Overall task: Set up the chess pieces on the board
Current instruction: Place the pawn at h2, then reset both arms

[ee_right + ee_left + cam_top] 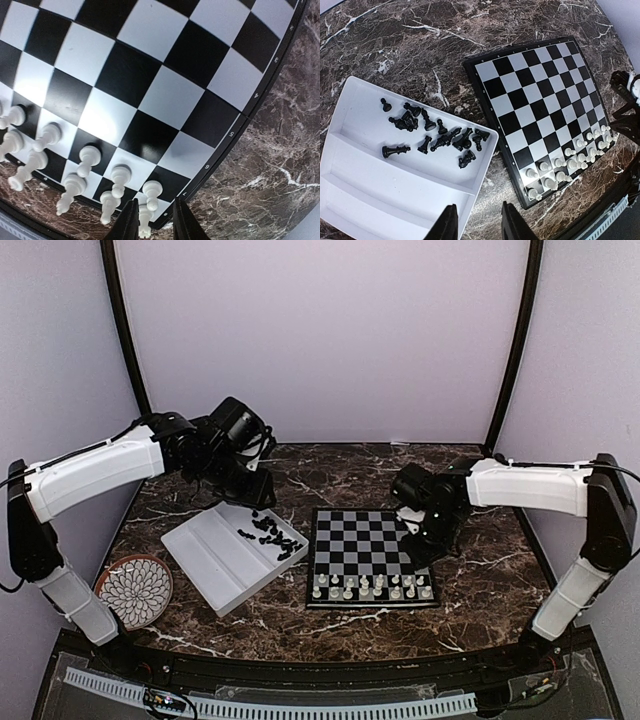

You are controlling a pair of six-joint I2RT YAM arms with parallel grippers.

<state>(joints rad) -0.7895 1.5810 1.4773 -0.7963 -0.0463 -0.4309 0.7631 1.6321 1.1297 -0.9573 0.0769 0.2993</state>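
Left wrist: tray [370, 200] holds black pieces [465, 140]; left claw [479, 214], right claw [154, 212] agape, empty.

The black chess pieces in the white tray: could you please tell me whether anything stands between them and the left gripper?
Nothing visible does. The left gripper hangs open above the edge of the tray, and the black chess pieces lie uncovered in its compartment nearest the board, whose far rows are bare.

White arm shells [95, 472], black joints [30, 530] (thin black cables [75, 452] alongside), dark claw fingers [447, 225].
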